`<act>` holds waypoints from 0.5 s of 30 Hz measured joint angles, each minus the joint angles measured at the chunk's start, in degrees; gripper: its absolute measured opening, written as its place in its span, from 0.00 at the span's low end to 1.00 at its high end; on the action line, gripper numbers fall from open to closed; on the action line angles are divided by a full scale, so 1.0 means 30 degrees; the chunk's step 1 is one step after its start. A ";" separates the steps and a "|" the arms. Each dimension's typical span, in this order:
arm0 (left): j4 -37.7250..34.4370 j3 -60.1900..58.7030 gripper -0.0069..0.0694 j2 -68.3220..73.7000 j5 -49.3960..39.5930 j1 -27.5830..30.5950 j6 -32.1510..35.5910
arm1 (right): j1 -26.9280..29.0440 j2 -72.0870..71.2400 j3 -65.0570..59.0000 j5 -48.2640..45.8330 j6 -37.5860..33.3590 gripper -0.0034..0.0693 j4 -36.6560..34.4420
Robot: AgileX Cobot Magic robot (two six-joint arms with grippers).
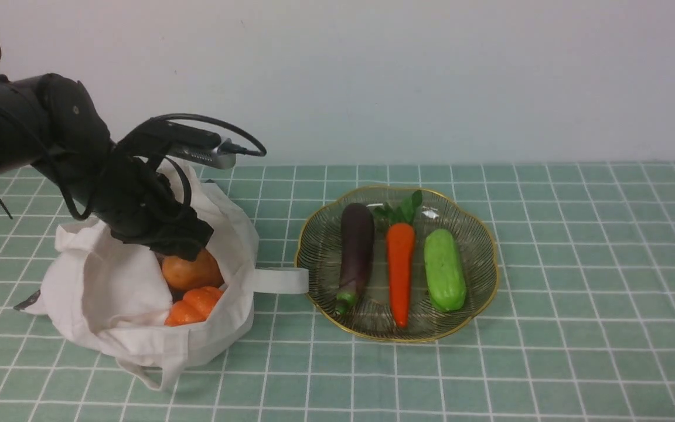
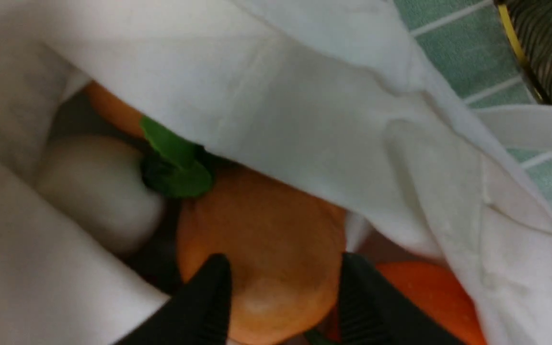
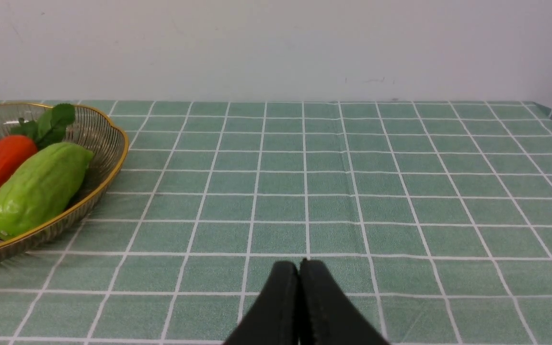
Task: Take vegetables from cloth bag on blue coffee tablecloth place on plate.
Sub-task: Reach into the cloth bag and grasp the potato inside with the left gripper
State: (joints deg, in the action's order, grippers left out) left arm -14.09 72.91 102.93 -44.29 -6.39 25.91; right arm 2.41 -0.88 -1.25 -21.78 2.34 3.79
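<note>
The off-white cloth bag (image 1: 115, 293) lies open on the left of the teal checked tablecloth (image 1: 578, 264). My left gripper (image 1: 188, 243) reaches into its mouth. In the left wrist view its two black fingers (image 2: 218, 282) sit against both sides of the tan-brown potato (image 2: 266, 230), not gripping it. The potato (image 1: 191, 271) sits above the orange pumpkin (image 1: 194, 305). Deeper in the bag lie a white bulb (image 2: 94, 191) and an orange piece with green leaves (image 2: 175, 163). My right gripper (image 3: 300, 268) is shut and empty, low over the cloth to the right of the plate (image 3: 108, 143).
The glass plate (image 1: 314, 246) with a gold rim stands right of the bag and holds a purple eggplant (image 1: 356, 246), a carrot (image 1: 401, 264) and a green gourd (image 1: 444, 269). A bag strap (image 1: 279, 280) touches the plate's rim. A white wall runs behind the table.
</note>
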 joint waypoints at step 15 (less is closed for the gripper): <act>0.0324 0.0102 0.81 0.1963 0.0710 0.0000 0.0564 | 0.0000 0.0000 0.0000 0.0000 0.0000 0.03 0.0000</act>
State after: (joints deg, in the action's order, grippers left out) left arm -13.11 73.21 108.82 -42.16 -6.39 27.61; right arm 2.41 -0.88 -1.25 -21.78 2.34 3.79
